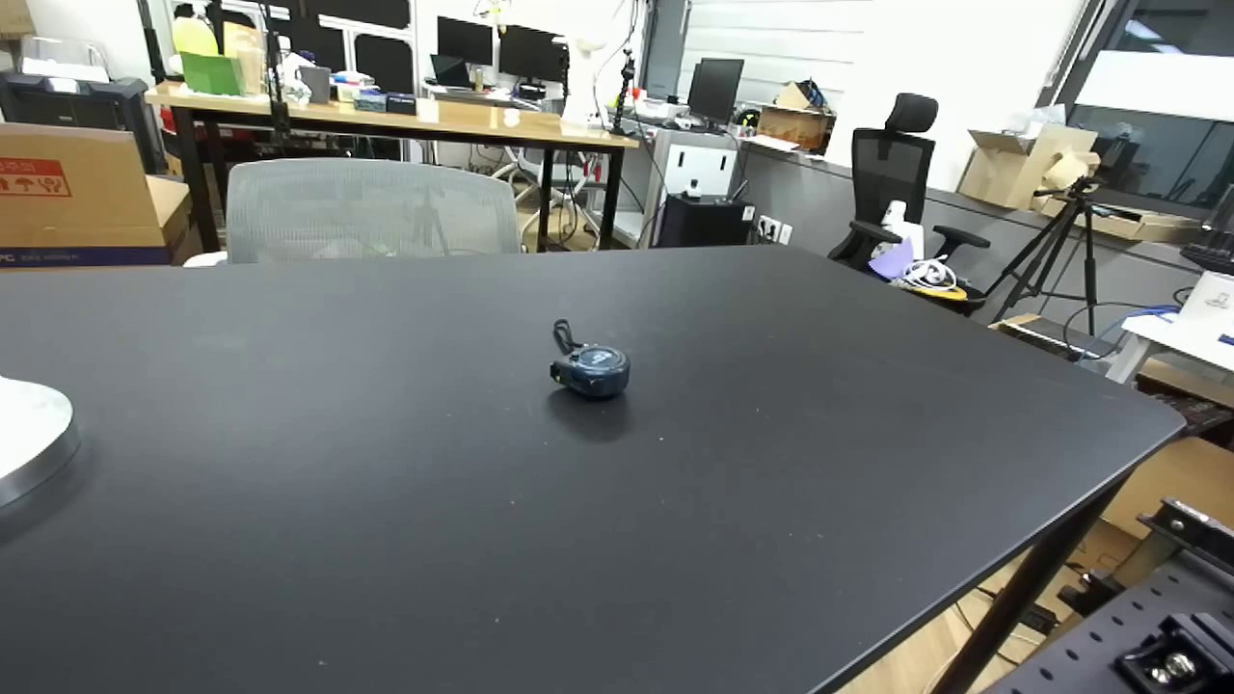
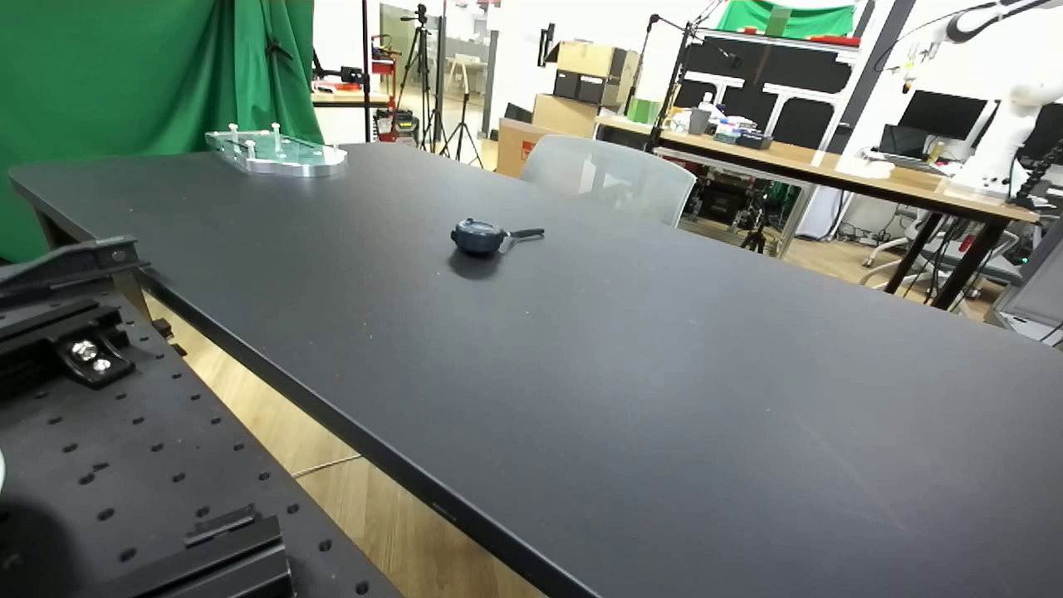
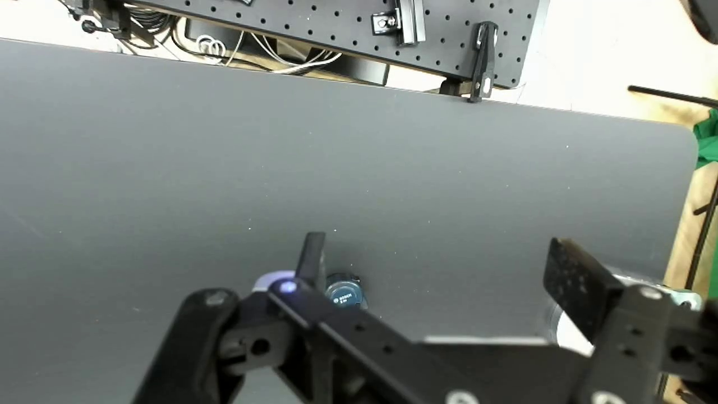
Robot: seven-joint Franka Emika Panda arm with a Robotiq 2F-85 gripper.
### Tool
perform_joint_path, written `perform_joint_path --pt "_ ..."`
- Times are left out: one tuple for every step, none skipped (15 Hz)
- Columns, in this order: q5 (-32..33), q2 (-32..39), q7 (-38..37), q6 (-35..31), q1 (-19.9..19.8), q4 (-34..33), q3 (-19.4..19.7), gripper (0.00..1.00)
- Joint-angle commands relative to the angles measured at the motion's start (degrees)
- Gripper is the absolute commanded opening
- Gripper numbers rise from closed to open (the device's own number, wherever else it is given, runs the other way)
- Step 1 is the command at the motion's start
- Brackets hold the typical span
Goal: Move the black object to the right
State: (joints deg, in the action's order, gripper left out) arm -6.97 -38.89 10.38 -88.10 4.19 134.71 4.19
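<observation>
Blue-black rounded tape measure [image 1: 597,371] | on matte tabletop [image 1: 386,540] | jaws apart

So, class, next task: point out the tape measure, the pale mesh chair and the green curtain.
Tape measure [image 1: 599,372]: in an exterior view, on the dark blue casing.
Pale mesh chair [image 1: 371,212]: in an exterior view, on its backrest.
Green curtain [image 2: 133,83]: in an exterior view, on the hanging cloth.
</observation>
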Motion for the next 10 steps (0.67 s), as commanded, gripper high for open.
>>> perform_joint_path --pt "2.2 0.7 1.9 -2.5 -0.6 0.2 -1.2 1.0" --pt "3.5 1.4 3.2 -4.4 -0.5 0.6 -1.6 1.0" --pt "4.7 2.2 4.4 -5.8 -0.3 0.8 -1.8 1.0" --pt "5.6 3.0 5.2 -7.6 -0.1 1.0 -1.8 1.0" --pt "6.5 4.2 6.5 -10.1 0.1 1.5 -1.9 1.0" --pt "7.2 5.8 7.9 -12.9 0.4 1.8 -1.7 1.0" --pt "7.9 7.4 9.1 -15.7 0.6 2.1 -1.7 1.0" --pt "8.4 9.8 10.2 -18.8 0.7 2.2 -1.6 1.0" --pt "8.9 12.0 10.9 -22.1 0.7 2.3 -1.6 1.0" --pt "9.0 14.4 11.2 -25.3 0.7 2.3 -1.6 1.0"
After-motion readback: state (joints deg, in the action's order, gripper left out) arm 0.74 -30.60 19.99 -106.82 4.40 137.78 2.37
